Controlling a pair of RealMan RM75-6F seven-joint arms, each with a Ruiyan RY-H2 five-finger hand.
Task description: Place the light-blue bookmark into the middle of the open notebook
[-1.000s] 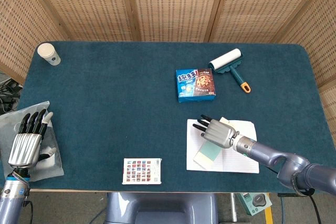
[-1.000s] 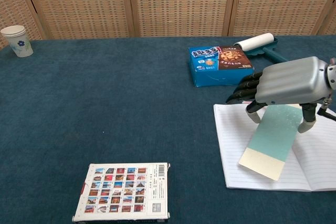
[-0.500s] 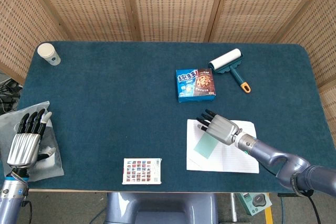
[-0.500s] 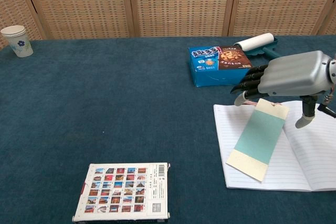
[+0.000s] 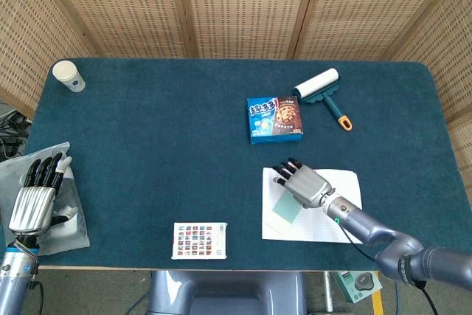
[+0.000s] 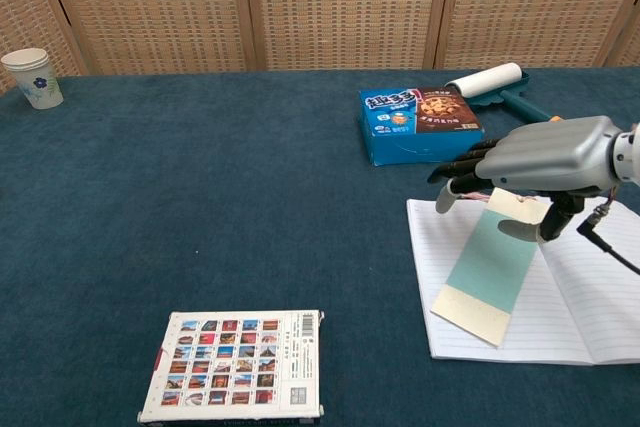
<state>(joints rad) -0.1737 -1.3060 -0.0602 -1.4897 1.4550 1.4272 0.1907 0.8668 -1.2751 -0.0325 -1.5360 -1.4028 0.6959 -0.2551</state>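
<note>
The light-blue bookmark [image 6: 485, 267] with cream ends lies slanted on the left page of the open lined notebook [image 6: 600, 307], left of the centre fold. In the head view the bookmark [image 5: 282, 212] shows on the notebook [image 5: 335, 219] at the front right of the table. My right hand [image 6: 545, 157] hovers low over the bookmark's top end, fingers spread and pointing left, thumb just above the cream tip; it grips nothing. That same right hand [image 5: 301, 184] leaves the notebook's upper left corner in view. My left hand [image 5: 33, 201] rests far left, fingers straight, empty.
A blue cookie box [image 6: 420, 122] and a lint roller [image 6: 490, 82] lie behind the notebook. A paper cup [image 6: 30, 75] stands at the far left corner. A printed picture card [image 6: 235, 365] sits at the front edge. Grey plastic sheet [image 5: 70, 219] lies under my left hand.
The bookmark left my right hand and settled flat on the left page, a little further left. The hand then sank lower over its top end. The left hand barely moved.
</note>
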